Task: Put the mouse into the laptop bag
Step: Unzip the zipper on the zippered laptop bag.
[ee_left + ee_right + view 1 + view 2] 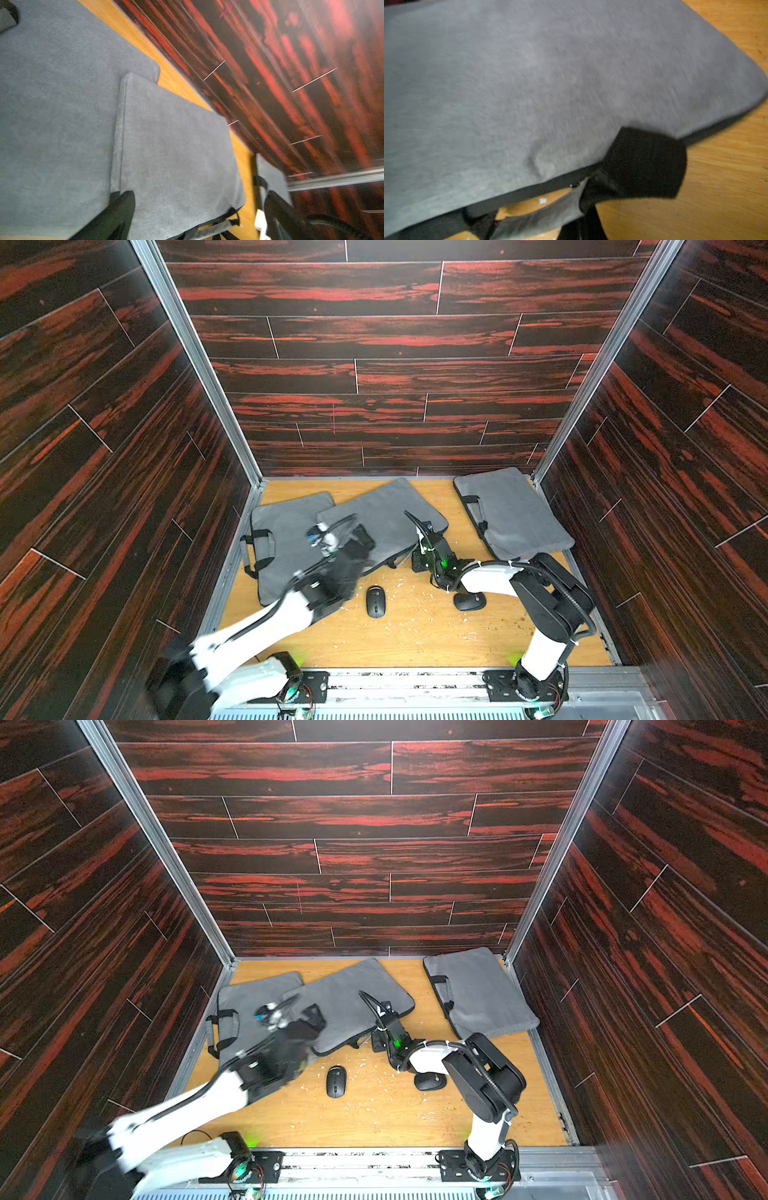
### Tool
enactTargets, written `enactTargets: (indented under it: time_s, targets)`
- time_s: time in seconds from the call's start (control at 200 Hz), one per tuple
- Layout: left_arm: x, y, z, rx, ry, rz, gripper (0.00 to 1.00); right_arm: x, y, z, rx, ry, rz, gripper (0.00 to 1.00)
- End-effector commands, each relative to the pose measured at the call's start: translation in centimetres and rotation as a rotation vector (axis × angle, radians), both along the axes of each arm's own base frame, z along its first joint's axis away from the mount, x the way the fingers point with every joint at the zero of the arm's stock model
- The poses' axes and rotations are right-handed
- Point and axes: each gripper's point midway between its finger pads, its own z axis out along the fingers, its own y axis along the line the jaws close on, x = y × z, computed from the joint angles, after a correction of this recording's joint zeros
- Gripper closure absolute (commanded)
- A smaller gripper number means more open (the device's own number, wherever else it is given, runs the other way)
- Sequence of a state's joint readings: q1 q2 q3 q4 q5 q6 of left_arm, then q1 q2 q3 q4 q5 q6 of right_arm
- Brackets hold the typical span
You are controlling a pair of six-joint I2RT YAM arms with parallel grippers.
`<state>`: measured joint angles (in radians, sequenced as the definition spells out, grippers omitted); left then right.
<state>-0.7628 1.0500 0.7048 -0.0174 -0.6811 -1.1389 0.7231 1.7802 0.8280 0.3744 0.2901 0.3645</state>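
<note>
A black mouse (375,602) (336,1082) lies on the wooden floor in front of the middle grey laptop bag (386,510) (353,986) (550,83). My left gripper (353,529) (199,207) hovers open over that bag (176,155), with nothing between its fingers (122,205). At the bag's front right corner my right gripper (417,558) (588,224) is shut on the bag's handle (539,216), by its black end tab (643,162). Floor shows under the strap.
A second black mouse (469,600) (430,1081) lies partly under the right arm. Another grey bag (286,531) (52,104) lies at the left, under the middle bag's edge. A third bag (511,510) rests at the back right. Dark panelled walls enclose the floor.
</note>
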Motion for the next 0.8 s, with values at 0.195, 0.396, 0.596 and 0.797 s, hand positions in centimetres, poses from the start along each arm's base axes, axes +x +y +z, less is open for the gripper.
enactTargets:
  time_s: [0.195,0.396,0.596,0.797]
  targets:
    - [-0.6,-0.1,1.5,-0.031,-0.045,-0.062,0.00,0.4,1.9,2.9,0.064,-0.066,0.067,1.00]
    - [1.1,-0.3,-0.3,-0.067,0.025,-0.103,0.00,0.7,2.4,2.6,0.068,-0.054,0.075,1.00]
    - [0.8,2.5,-0.5,-0.053,0.052,-0.009,0.00,0.8,2.7,1.9,0.052,-0.028,0.078,1.00]
    - [1.9,2.2,-1.8,-0.044,0.077,0.004,0.00,0.2,2.7,2.0,0.071,-0.038,0.104,1.00]
